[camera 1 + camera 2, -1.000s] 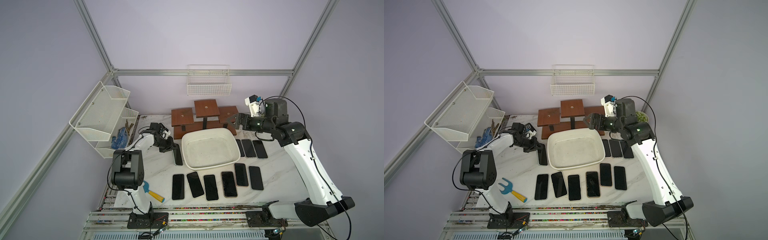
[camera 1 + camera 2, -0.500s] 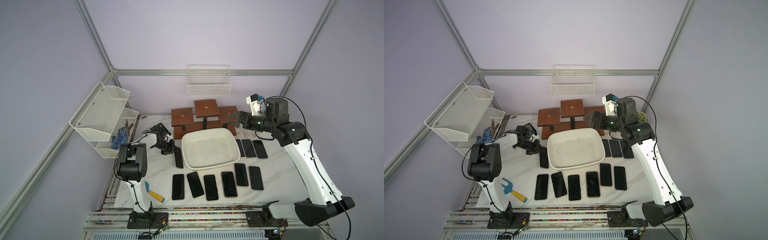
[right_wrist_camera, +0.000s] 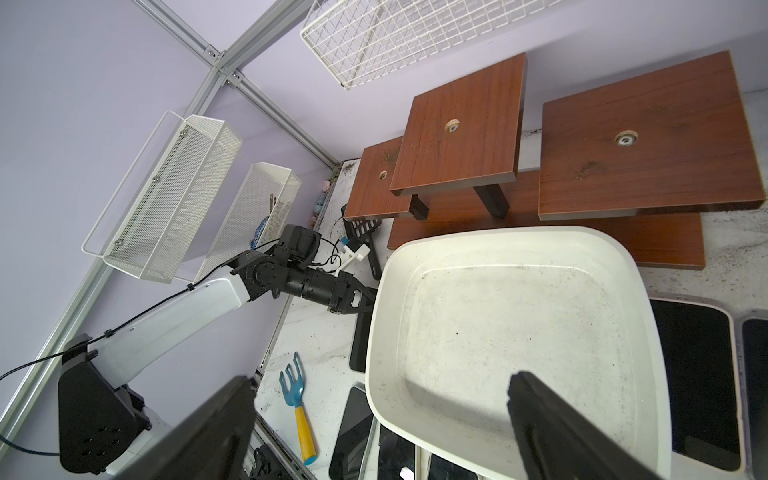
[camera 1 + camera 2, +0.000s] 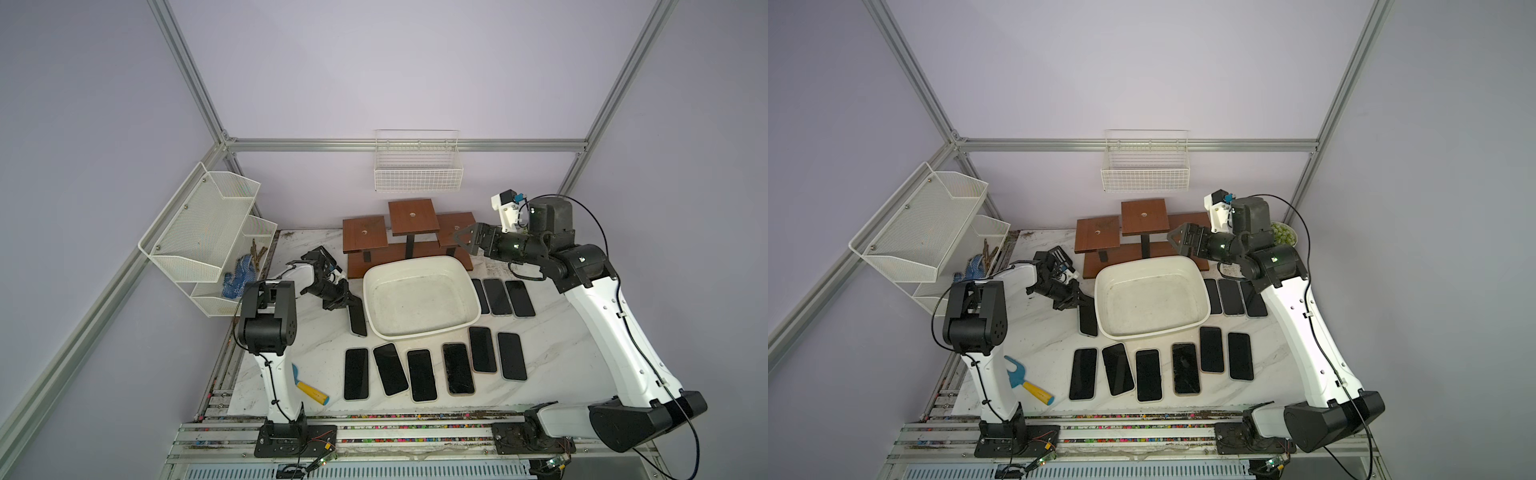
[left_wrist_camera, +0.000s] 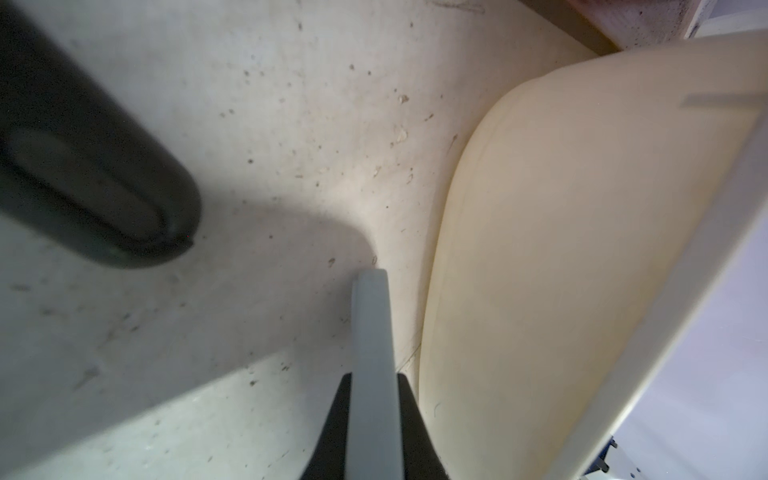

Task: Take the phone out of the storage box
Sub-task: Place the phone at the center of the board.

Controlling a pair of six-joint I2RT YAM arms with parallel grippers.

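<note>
Storage box (image 4: 419,299), mid-counter (image 4: 552,345), looks empty. Left jaws clamp the phone (image 4: 357,319) low beside the box wall facing the counter's left edge. I judge set-down underway; next, release and lift clear. Right jaws wide above the box's back corner.

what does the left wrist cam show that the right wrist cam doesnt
Only left wrist: the phone edge-on, pinched in the left gripper, beside the outer wall of the storage box. Only right wrist: the box's phone-free inside, wooden stand, wire basket, blue hand rake, open right gripper. Both: box, that phone, left gripper, marble tabletop.
</note>
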